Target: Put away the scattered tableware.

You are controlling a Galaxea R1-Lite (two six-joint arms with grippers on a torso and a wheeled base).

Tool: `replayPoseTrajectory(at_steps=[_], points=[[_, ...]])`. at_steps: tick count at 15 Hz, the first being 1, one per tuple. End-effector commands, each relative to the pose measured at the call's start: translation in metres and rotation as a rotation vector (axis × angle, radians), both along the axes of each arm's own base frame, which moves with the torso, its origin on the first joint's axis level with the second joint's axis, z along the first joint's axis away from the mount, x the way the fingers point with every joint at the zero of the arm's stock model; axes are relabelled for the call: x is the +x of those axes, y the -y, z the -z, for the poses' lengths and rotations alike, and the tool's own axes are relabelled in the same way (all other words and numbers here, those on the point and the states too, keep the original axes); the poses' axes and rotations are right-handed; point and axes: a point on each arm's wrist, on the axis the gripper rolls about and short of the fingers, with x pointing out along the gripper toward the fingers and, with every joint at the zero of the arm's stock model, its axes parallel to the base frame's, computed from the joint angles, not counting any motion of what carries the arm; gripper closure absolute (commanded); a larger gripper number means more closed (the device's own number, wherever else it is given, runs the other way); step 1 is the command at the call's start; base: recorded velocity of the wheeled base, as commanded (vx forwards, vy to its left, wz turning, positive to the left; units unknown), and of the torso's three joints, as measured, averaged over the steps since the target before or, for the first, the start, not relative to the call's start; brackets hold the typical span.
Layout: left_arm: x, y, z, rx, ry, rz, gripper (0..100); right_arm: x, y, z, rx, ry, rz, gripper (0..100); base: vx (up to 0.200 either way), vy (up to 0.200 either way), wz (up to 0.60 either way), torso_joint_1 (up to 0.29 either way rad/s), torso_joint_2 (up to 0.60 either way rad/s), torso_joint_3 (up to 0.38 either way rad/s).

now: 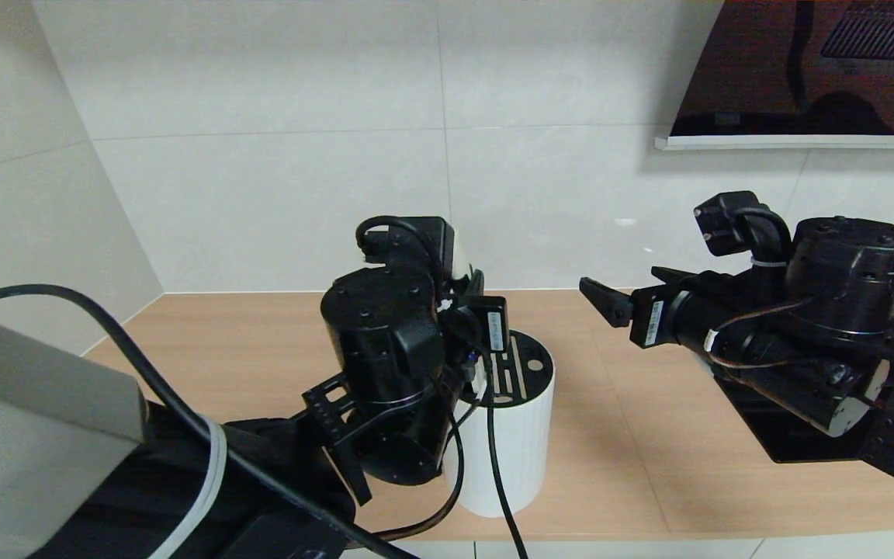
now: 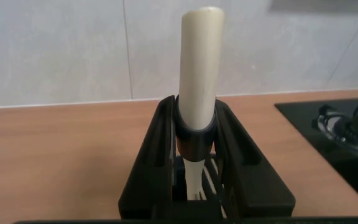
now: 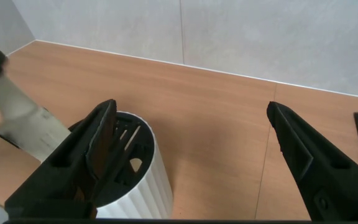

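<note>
The left pincer (image 2: 196,134) is clamped on a cream-handled utensil (image 2: 201,62), held upright between its fingers. Directly beneath it stands the white holder (image 1: 521,435), with the utensil's lower end at its slotted top. The right pincer (image 3: 190,109) hangs spread wide, holder off to its left.

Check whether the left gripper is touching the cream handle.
Touching. The left wrist view shows the left gripper with its fingers pressed against both sides of the cream handle, with no gap between them.
</note>
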Motion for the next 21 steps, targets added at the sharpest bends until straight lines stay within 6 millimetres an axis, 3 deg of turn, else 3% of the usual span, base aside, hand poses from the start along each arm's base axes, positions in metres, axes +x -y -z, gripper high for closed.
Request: replayPoseTrajectory(at_steps=[1, 15, 21], points=[[0.002, 0.005, 0.01, 0.018, -0.016, 0.005, 100, 0.0, 0.0, 0.0, 0.0, -0.001, -0.001, 0, 0.0, 0.0, 0.0, 0.0, 0.0, 0.0], [0.009, 0.013, 0.052, 0.104, -0.091, 0.006, 100, 0.002, -0.002, 0.004, -0.01, -0.01, -0.002, 0, 0.0, 0.0, 0.0, 0.0, 0.0, 0.0], [0.009, 0.013, 0.056, 0.112, -0.098, 0.006, 100, 0.002, -0.002, 0.004, -0.01, -0.01, -0.002, 0, 0.0, 0.0, 0.0, 0.0, 0.0, 0.0]])
